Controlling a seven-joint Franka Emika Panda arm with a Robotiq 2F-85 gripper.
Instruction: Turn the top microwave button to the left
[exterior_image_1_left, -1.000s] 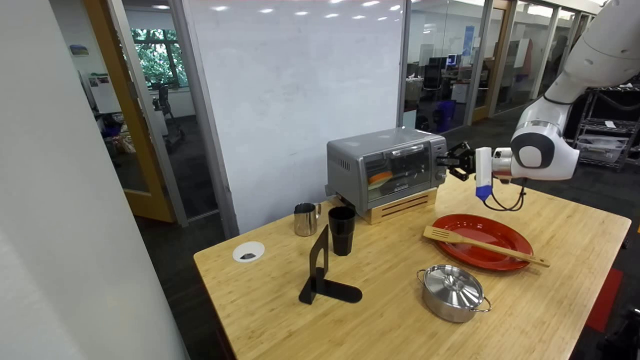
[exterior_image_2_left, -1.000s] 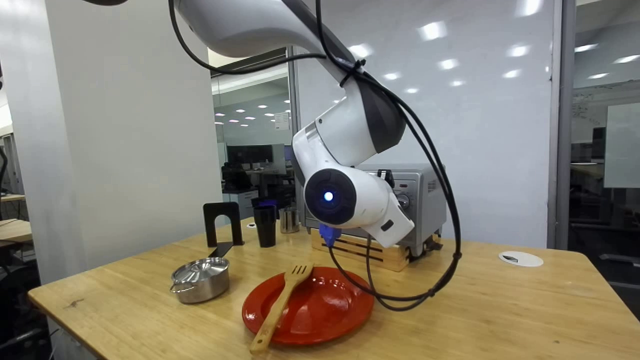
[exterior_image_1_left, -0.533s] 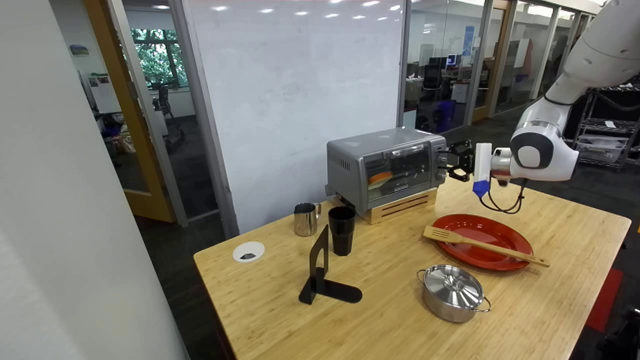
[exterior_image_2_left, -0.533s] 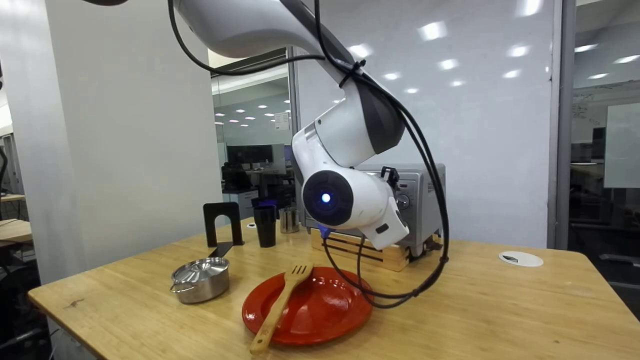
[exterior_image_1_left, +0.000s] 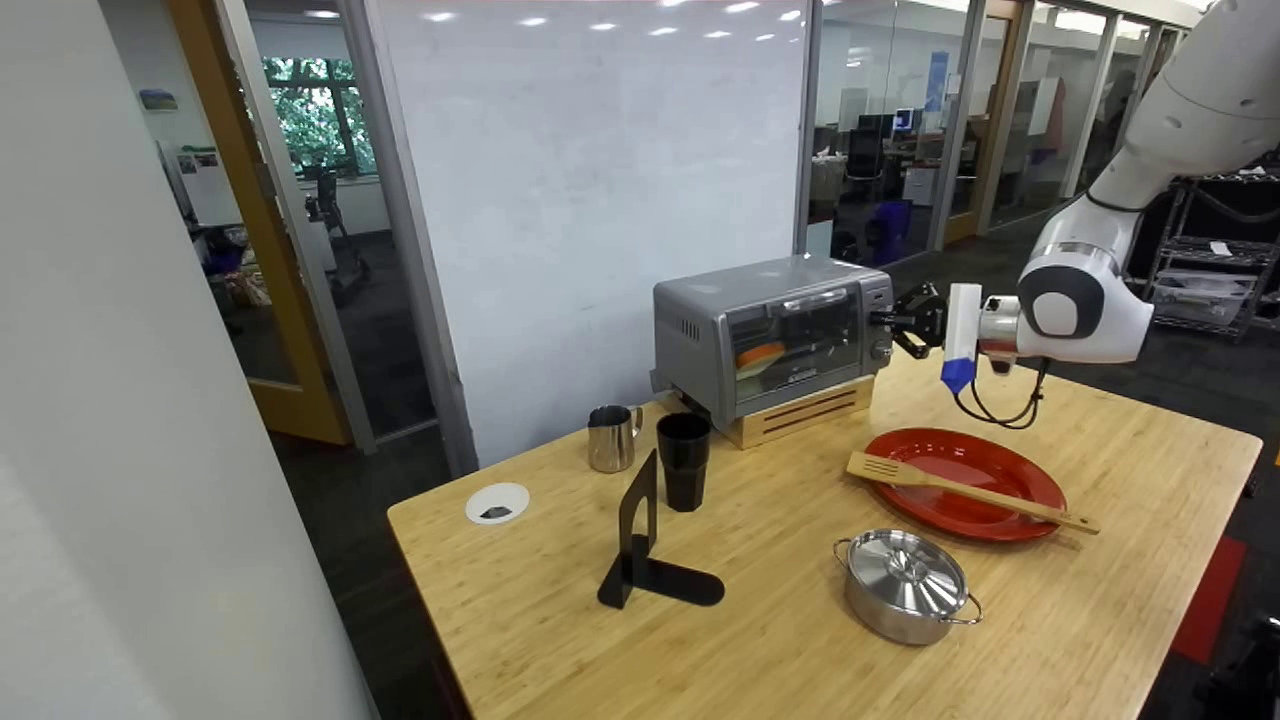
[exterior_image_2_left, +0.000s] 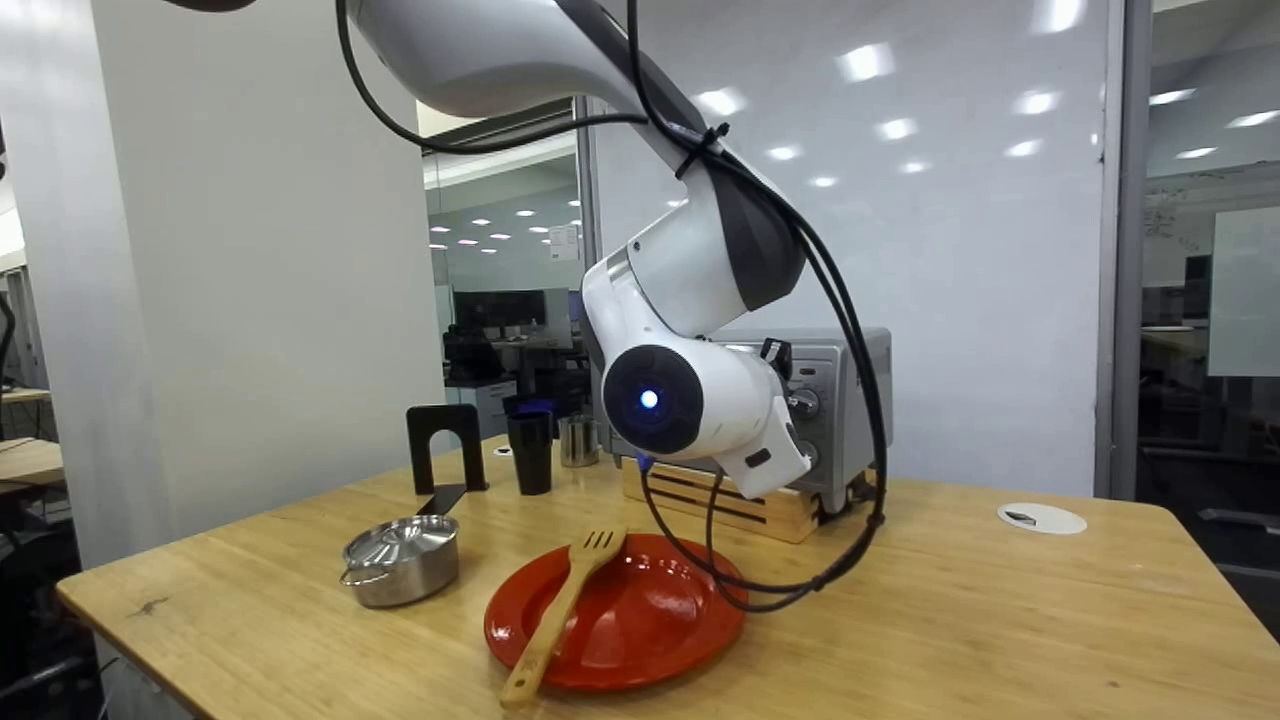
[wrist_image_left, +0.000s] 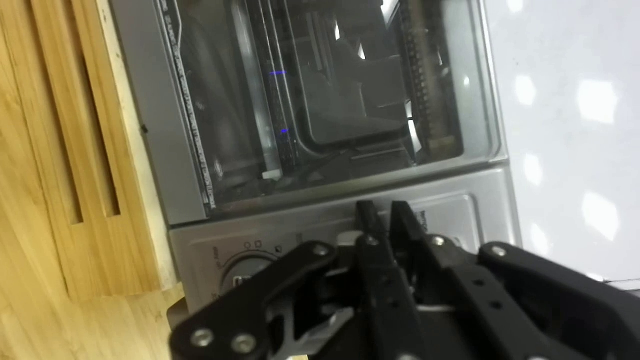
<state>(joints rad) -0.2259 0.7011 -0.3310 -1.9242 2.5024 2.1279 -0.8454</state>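
The silver-grey toaster oven (exterior_image_1_left: 690, 345) sits at the back of the table with its dark glass door and a control panel (exterior_image_2_left: 835, 430) at one end. Its top button (exterior_image_2_left: 803, 403) is a round knob, partly covered by the arm in that exterior view. Below it is another knob (wrist_image_left: 250, 272). My black gripper (exterior_image_1_left: 884, 318) is at the upper part of the panel. In the wrist view the gripper (wrist_image_left: 383, 204) has its fingers (wrist_image_left: 370, 220) drawn together, a narrow gap at the tips. They block most of the top button, so whether anything is pinched cannot be told.
A slatted wooden stand (exterior_image_1_left: 810, 412) supports the toaster oven. In front lie a red plate (exterior_image_1_left: 960, 455) with a wooden spatula (exterior_image_1_left: 985, 491) across it and a lidded pot (exterior_image_1_left: 905, 590). A black cup (exterior_image_1_left: 685, 465), metal jug (exterior_image_1_left: 610, 445) and black bookend (exterior_image_1_left: 685, 582) stand nearby. Loose cables (exterior_image_2_left: 870, 530) hang off the arm.
Half a second ago the fingers were spread apart at the panel; now they have come together. The wrist has shifted slightly towards the toaster oven's door side.
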